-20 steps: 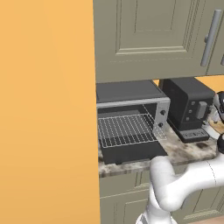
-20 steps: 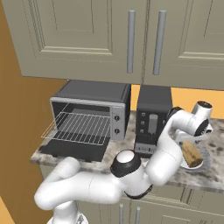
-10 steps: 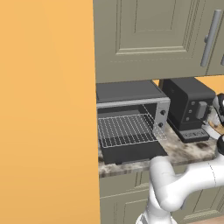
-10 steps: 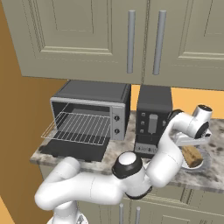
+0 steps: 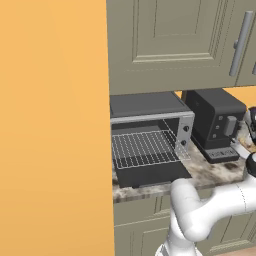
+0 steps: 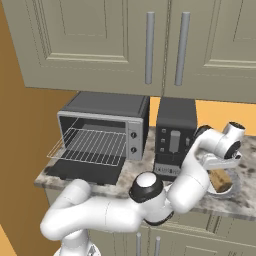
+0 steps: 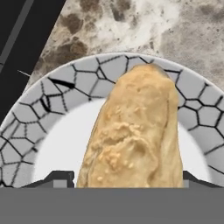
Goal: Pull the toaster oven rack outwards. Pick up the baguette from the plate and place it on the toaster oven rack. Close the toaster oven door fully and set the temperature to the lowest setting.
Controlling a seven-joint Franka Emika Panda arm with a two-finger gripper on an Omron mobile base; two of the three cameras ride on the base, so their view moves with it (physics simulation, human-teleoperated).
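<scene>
Claw (image 7: 127, 177) lower than a second ago, jaws narrowing astride baguette (image 7: 135, 135) on plate (image 7: 65, 87), grip unconfirmed; rack (image 5: 145, 148) already out.

One toaster oven (image 6: 102, 129), one rack (image 6: 92, 146), one baguette (image 7: 135, 135), one plate (image 7: 78, 89), one black appliance (image 6: 175, 136).

The oven door (image 6: 87, 172) lies folded flat with the rack (image 6: 92, 146) drawn out over it, open from above and in front, while the tall black machine (image 6: 173, 137) stands between it and the plate (image 6: 226, 191) on the table (image 6: 250, 200).
</scene>
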